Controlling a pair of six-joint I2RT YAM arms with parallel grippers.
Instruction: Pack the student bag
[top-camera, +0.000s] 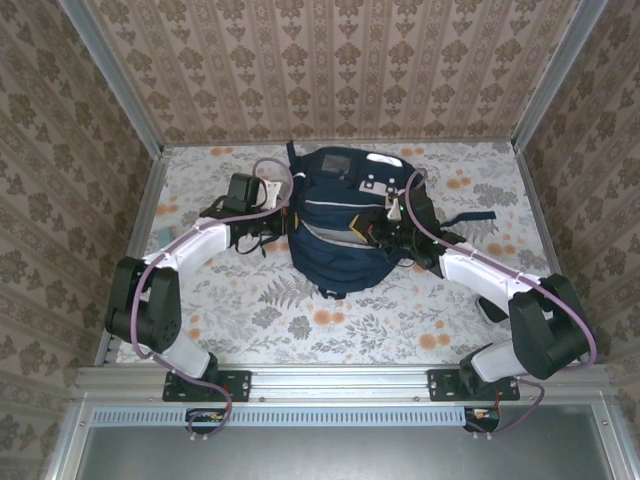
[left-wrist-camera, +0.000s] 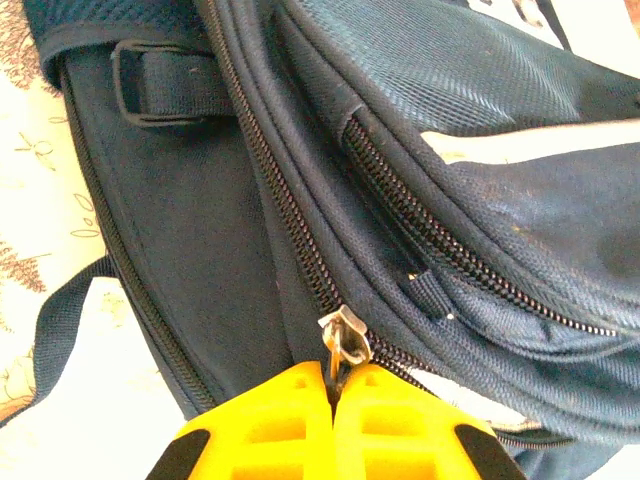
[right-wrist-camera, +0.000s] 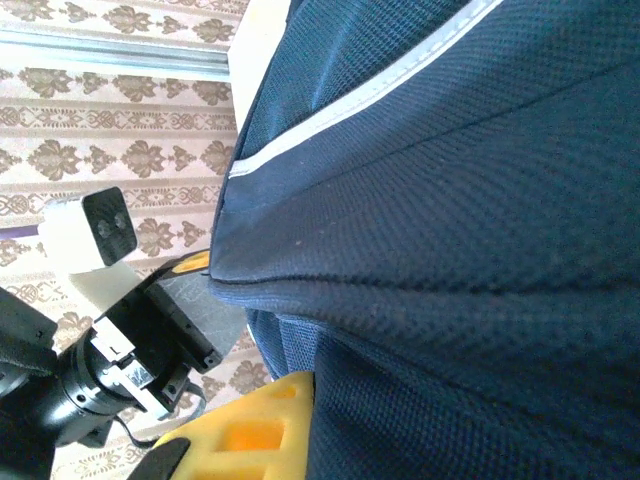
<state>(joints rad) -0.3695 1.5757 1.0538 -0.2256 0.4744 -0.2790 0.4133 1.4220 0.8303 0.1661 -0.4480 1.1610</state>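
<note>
Top: student bag lies on floral worktop; left jaws at bag's left flank, right jaws at its middle.
Left wrist: jaws clamped on metal zip pull on bag's main zip.
Right wrist: jaws narrow, seemingly nipping bag fabric; one yellow finger shows, other hidden behind bag.
My read: bag soft, floppy, fairly light. Drive zip by pull, brace by fabric fold.

A navy student bag lies in the middle of the floral table, its white-patched end toward the far wall. The left claw sits at the bag's left edge. The right claw is at the bag's middle, seemingly touching fabric, with its jaws too dark to read.
</note>
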